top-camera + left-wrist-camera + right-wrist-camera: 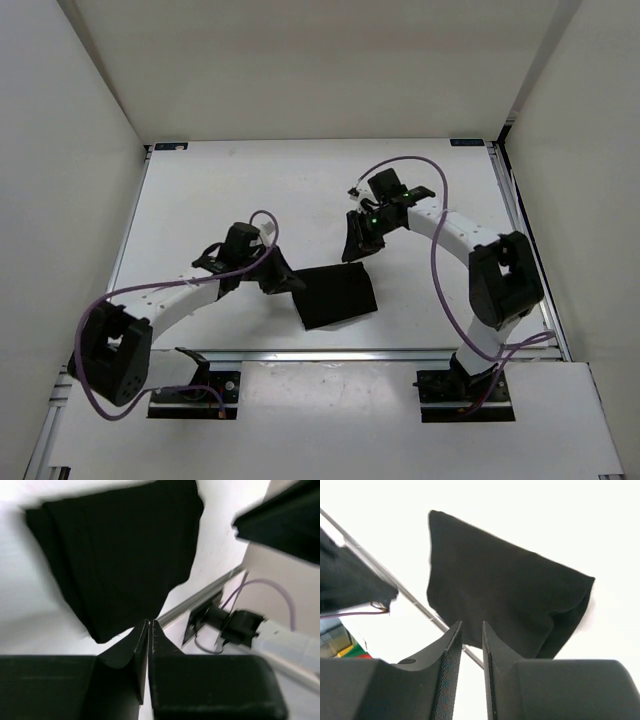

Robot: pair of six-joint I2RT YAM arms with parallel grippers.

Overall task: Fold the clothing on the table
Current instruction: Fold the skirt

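**Watch the rail: a poor pinch could undo the fold**

The clothing [338, 295] lies as a compact black packet on the surface [200, 190], between your two arms and close to the silver rail [350, 353] at the near edge.

Your left fingers [142, 636] are drawn almost together, with only a sliver of light between them. Their tips sit right at the packet's left edge, and no fabric shows in the gap. Your right fingers [451, 647] stand a little apart, holding nothing, just beyond the far edge.

- **Splayed layers:** if you drag with the left tips as they are, you will likely shove the packet and spread its layers instead of lifting one.
- **Cloth on the rail:** a sweep toward you could ride the cloth onto the rail.
- **Collision:** with both arms closing on so small a bundle, the fingers may knock together.
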